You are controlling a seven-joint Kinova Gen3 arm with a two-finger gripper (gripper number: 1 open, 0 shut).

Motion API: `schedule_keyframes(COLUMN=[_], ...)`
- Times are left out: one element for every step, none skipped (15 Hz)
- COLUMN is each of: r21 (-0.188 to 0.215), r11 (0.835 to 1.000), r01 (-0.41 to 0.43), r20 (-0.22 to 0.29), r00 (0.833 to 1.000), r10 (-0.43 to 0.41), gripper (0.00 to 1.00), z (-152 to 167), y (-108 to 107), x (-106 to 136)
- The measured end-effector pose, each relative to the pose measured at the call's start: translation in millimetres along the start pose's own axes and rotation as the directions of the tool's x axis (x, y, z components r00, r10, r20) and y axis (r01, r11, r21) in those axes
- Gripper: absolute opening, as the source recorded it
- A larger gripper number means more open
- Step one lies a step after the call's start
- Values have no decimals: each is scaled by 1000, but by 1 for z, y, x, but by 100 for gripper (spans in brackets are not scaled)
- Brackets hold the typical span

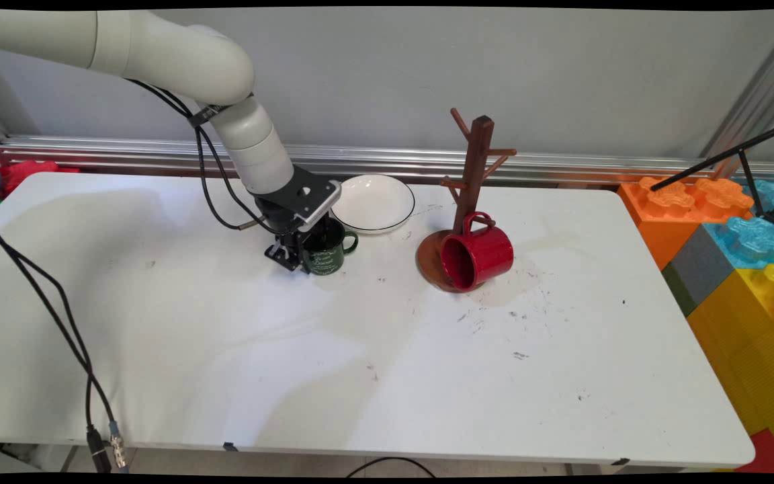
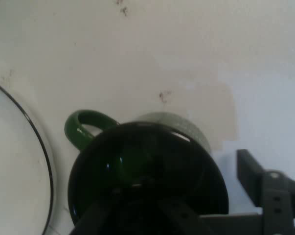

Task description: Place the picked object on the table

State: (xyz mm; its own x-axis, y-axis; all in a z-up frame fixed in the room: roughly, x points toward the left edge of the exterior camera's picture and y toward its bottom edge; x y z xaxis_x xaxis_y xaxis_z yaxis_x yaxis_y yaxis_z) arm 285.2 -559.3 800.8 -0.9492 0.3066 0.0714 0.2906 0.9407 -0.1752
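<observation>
Gripper (image 1: 301, 254) down on the green mug (image 1: 325, 254), upright near table (image 1: 226, 349) centre. 1 finger (image 2: 257, 178) outside the wall at the mug's 9 o'clock, the other looks inside the rim; fingers wide open, no grip on the wall yet. White bowl (image 1: 373, 203) just beyond at 1 o'clock. Red mug (image 1: 476, 257) on its side at 3 o'clock, hanging by its handle from a low peg of the wooden mug tree (image 1: 471, 176).

Even, bright light falls from above; soft shadows spread over the table (image 1: 360, 376) under the arm (image 1: 158, 54) (palest toward the near edge). The main view bows at its edges. The hand view is soft, the mug (image 2: 147, 171) darkly blurred.
</observation>
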Motion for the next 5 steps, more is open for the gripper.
schedule_keyframes(r21=[2,3,6,10,13], r11=[1000,1000,1000,1000,1000], r01=[-4,-5,-5,-9,-11], r20=[-8,-16,-27,-41,-49], r00=[1000,1000,1000,999,999], r10=[4,5,6,10,11], gripper=[100,100,100,100,100], z=[0,-1,-3,-7,-10], y=[0,0,1,3,4], x=[1,3,4,5,6])
